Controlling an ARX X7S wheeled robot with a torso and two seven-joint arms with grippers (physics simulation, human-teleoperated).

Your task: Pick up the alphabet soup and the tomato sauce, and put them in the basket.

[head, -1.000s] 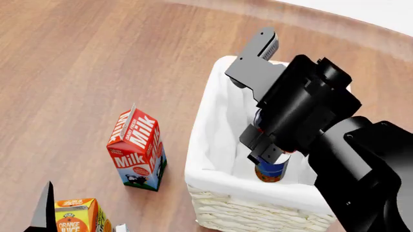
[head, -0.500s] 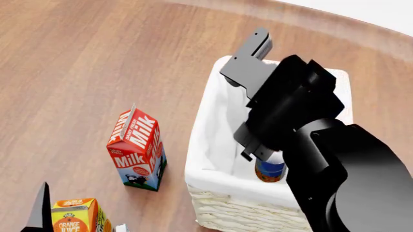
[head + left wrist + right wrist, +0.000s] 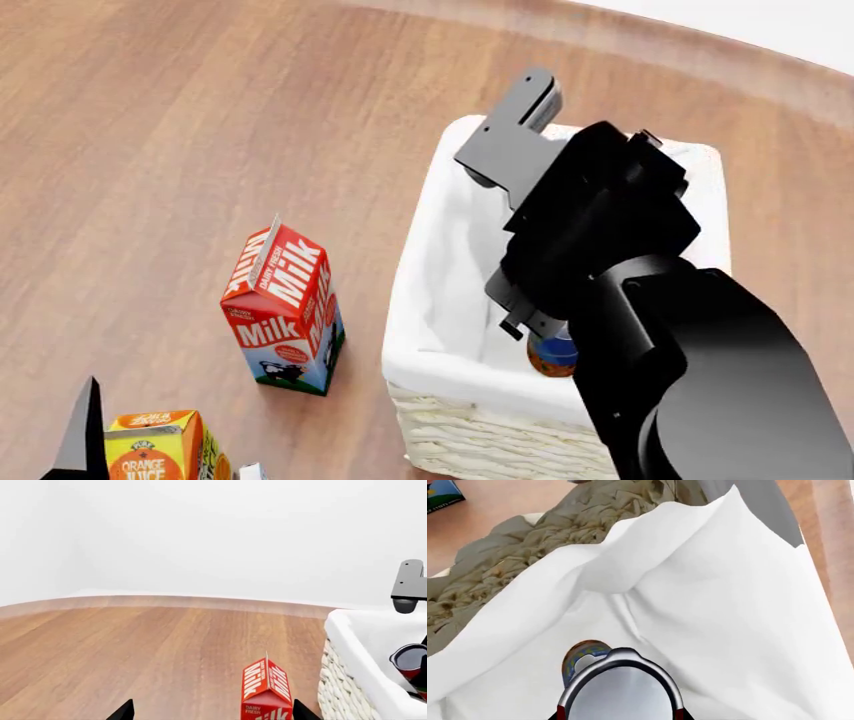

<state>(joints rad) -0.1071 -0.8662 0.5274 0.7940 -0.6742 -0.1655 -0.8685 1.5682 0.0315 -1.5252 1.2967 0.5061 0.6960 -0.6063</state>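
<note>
The cream wicker basket (image 3: 474, 440) with its white liner (image 3: 714, 605) stands right of centre on the wooden table. The alphabet soup (image 3: 550, 352), a blue can with an orange lower part, is inside the basket, and it also peeks out behind the held can (image 3: 580, 657). My right arm (image 3: 601, 230) reaches down into the basket. My right gripper (image 3: 619, 716) is shut on the tomato sauce (image 3: 619, 692), a red-sided can with a silver top. From the left wrist view this can (image 3: 408, 659) shows inside the basket's rim (image 3: 360, 655). My left gripper (image 3: 212, 712) is open and empty, near the table's front.
A red milk carton (image 3: 283, 310) stands just left of the basket, also seen in the left wrist view (image 3: 267, 690). An orange juice carton (image 3: 158, 445) stands at the front left beside my left finger (image 3: 83, 440). Wooden table stretches beyond.
My right arm has shifted over the basket towards its near end, now covering more of the alphabet soup. The left gripper and the cartons have stayed put.
</note>
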